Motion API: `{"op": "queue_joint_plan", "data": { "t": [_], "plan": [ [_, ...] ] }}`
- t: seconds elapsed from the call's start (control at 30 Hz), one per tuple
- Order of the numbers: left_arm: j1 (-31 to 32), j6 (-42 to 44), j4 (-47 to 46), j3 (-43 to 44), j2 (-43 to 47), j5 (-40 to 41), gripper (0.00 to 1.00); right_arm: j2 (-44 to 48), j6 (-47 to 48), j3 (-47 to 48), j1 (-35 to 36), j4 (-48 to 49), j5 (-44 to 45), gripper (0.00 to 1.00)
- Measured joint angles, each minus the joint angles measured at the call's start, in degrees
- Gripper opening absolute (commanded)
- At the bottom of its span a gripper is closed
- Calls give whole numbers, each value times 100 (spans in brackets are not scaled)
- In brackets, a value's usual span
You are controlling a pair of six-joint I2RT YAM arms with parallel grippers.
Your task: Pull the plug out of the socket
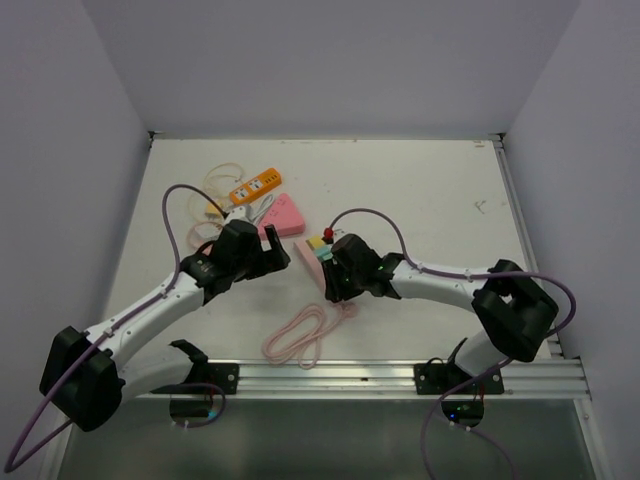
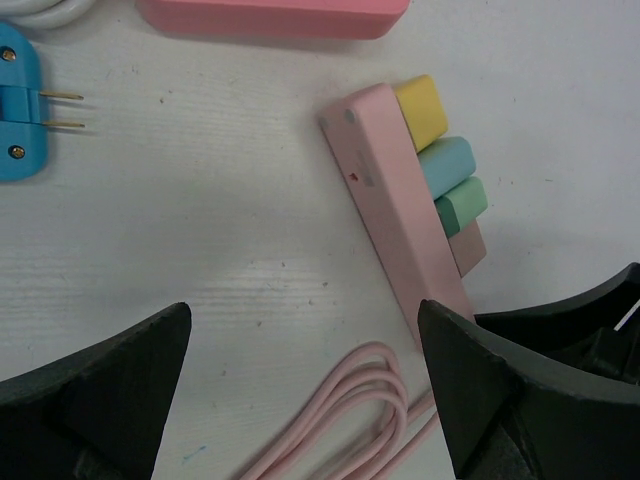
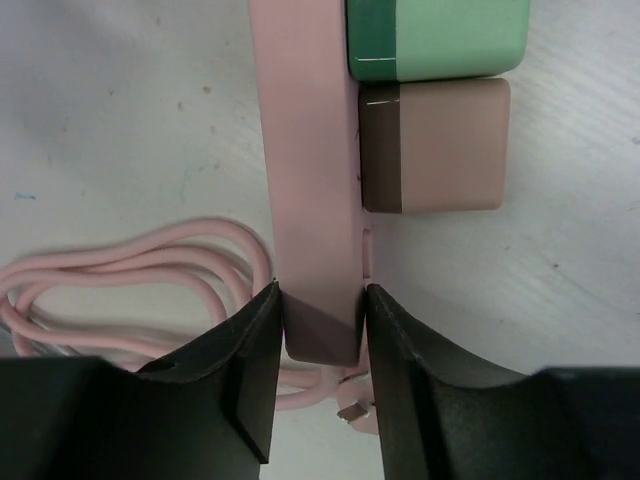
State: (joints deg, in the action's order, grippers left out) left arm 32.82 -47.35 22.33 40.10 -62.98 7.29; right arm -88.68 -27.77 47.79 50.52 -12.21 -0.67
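White, faintly scuffed tabletop [image 1: 420, 200] carries everything you are working with. Nearest you, trailing from the socket strip's near end, the pink cable [image 1: 298, 337] lies in a loose, glossy coil. Your right gripper [image 3: 320, 310] is clenched on that same end of the socket strip [image 2: 390, 200], a slim, matte pink bar. I read this as a brace, so the strip won't slide when a plug is tugged. Along one face of the strip sit four blocky, rounded plastic plugs: the tan plug [image 3: 435, 145] closest to the clamp, then the green plug [image 3: 435, 40], the teal plug [image 2: 450, 165] and the yellow plug [image 2: 425, 108] at the far end, all seated. Your left gripper [image 2: 305, 320] hangs just beside the strip, fingers spread wide and holding nothing, probably ready to take a plug. Beyond the strip lie a loose blue plug [image 2: 18, 100] with two brass prongs, a smooth pink wedge [image 1: 283, 215], and farthest off an orange power strip [image 1: 255, 187].
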Motion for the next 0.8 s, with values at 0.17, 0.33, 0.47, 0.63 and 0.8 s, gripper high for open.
{"op": "queue_joint_plan", "data": {
  "t": [0.17,0.33,0.47,0.63,0.8],
  "plan": [
    [79,-343,-31,-271,74,-2,99,39,-382,-76,321,2,-28,78],
    [382,-863,-26,-280,13,59,97,684,-592,-136,341,-160,170,91],
    [763,-1357,24,-72,-275,330,96,1547,-752,-162,337,-367,658,97],
    [1574,-2076,94,299,-710,761,95,2472,-1108,-367,310,-817,1759,99],
    [2238,-2643,341,931,-1469,1268,93,3152,-1620,-841,212,-1381,2813,99]
  ]
}}
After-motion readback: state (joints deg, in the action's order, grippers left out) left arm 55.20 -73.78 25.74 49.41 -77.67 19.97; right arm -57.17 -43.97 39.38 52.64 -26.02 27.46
